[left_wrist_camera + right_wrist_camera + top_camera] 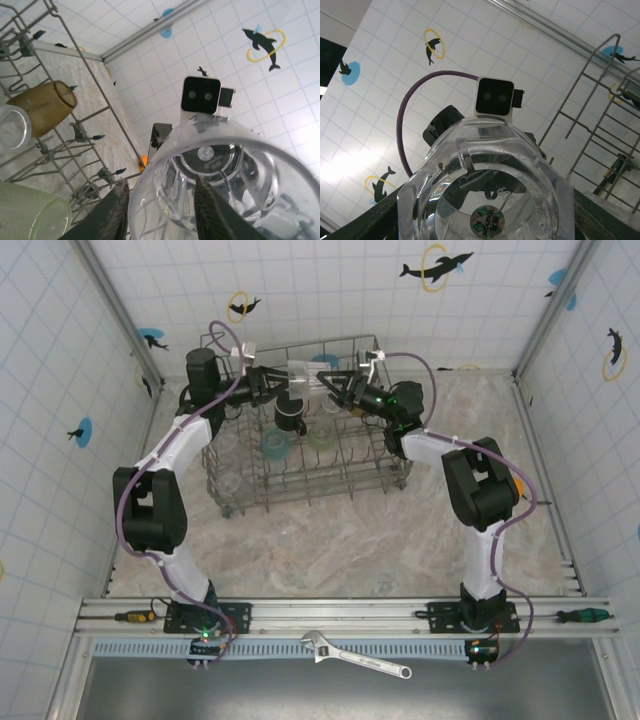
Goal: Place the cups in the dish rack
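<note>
The dish rack (310, 502) is part loaded; your right fingers (607, 217) hold a clear glass (485, 185) over its far edge, left fingers (116, 212) unclear.

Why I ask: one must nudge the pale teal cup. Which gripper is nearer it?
Left. The left gripper hangs just beyond the teal cup; the right gripper, shut on the clear glass, sits beyond it and further right.

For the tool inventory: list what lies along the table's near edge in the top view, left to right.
yellow-handled screwdriver → left arm's black base → silver adjustable wrench → right arm's black base → green-handled screwdriver
</note>
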Available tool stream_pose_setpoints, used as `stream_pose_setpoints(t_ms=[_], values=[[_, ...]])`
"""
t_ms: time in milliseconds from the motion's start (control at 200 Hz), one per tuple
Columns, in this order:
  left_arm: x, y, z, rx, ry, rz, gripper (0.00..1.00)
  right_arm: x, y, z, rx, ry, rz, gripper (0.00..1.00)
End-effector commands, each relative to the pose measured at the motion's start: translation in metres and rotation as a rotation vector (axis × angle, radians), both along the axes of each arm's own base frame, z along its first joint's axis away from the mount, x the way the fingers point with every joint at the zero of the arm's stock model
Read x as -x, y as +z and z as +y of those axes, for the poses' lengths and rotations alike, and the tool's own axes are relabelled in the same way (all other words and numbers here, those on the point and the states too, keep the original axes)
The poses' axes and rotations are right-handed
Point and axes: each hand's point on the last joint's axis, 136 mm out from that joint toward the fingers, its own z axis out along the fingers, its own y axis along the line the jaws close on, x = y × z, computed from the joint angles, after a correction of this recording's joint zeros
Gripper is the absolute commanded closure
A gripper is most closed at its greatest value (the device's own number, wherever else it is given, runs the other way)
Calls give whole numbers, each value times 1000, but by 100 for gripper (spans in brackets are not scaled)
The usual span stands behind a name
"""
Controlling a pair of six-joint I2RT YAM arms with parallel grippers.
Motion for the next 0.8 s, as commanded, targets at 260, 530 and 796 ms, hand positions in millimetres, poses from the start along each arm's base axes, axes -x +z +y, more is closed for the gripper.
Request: stream_pose_setpoints(t_ms=[260, 530, 796], values=[[-20, 32, 43, -64, 233, -166, 3, -2, 35, 4, 115, -68, -143, 56], [-19, 66, 87, -163, 459, -238, 2, -17, 13, 34, 404, -120, -218, 57], [-24, 48, 170, -523, 846, -206, 2, -30, -9, 81, 643, -138, -315, 58]])
